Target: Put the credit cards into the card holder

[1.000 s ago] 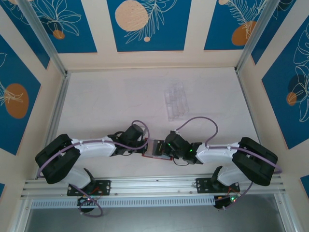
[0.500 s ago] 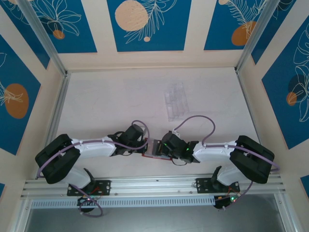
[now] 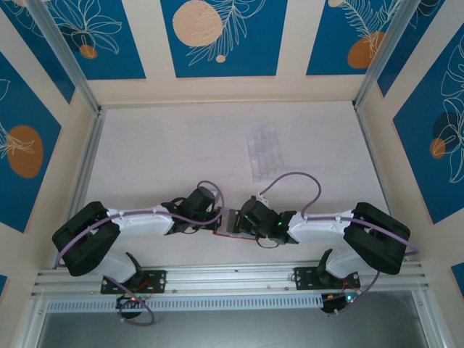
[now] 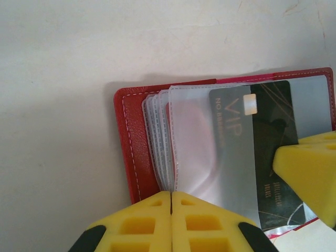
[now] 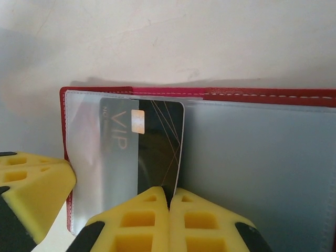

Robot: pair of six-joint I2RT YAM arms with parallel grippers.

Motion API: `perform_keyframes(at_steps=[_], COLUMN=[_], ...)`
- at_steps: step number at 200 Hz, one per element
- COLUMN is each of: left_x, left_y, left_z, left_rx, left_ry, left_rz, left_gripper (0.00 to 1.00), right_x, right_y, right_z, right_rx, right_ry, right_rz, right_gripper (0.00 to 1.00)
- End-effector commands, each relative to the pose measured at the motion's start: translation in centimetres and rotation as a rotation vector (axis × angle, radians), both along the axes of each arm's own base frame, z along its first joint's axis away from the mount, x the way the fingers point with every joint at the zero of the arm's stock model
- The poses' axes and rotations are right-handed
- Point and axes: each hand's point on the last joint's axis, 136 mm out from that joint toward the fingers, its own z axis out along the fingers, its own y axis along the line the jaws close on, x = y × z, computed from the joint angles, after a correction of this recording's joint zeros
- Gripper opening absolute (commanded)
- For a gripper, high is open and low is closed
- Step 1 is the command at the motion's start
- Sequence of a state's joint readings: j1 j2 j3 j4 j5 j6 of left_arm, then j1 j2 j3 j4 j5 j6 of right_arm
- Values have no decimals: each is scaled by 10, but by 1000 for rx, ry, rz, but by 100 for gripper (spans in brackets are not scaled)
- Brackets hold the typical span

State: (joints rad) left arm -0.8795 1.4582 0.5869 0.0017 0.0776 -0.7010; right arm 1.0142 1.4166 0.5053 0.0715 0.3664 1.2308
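From above, the two arms lean in toward each other near the front edge of the table (image 3: 159,145), and the red card holder (image 3: 229,222) lies open between them, with the left gripper (image 3: 216,221) on one side and the right gripper (image 3: 245,226) on the other. A clear tray (image 3: 262,151) sits well apart, farther back on the table. From this height I cannot tell how the fingers stand. The left wrist camera shows more: the left gripper (image 4: 171,215) has its yellow fingers pressed flat together at the near edge of the card holder (image 4: 128,147), right where the fan of clear sleeves (image 4: 194,147) ends, and it looks to be pinching a sleeve leaf (the seam is too tight to see which one). A black card (image 4: 270,142) marked VIP lies partway under a sleeve, its frosted half covered and its dark half bare, and a yellow finger (image 4: 310,173) of the other arm rests at its edge. From the right wrist camera, the right gripper (image 5: 169,215) is closed as well, its fingers meeting on the near edge of the black card (image 5: 157,142) and gripping it. The card stands partly inside the left-hand sleeve of the card holder (image 5: 262,94), with its gold chip just under the plastic. One of the left arm's yellow fingers (image 5: 31,194) sits at the holder's near left corner.
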Motion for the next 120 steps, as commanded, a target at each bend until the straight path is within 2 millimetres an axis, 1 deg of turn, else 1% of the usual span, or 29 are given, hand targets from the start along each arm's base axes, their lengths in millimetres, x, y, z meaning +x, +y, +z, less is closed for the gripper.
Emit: perform_keyframes(at_steps=[1,37,82,120], left_x=[-33,-32,-31,-31], left_y=[37,35,34,34], left_z=[-39,-39,-38,-39], left_rx=[162,159,158,158], left_ry=[122,122,119,120], left_rz=[-3,-6,-9,-7], left_gripper=[6,6,6,6], right_x=[-16,-17,-15,-15], right_y=[-20,-14,4,13], right_z=[-31,-32,-31,-31], right_rx=[-124,-102,-51,-14], right_ry=[77,69,61,67], right_rz=[21,37,93,145], right_gripper=[0,0,0,1])
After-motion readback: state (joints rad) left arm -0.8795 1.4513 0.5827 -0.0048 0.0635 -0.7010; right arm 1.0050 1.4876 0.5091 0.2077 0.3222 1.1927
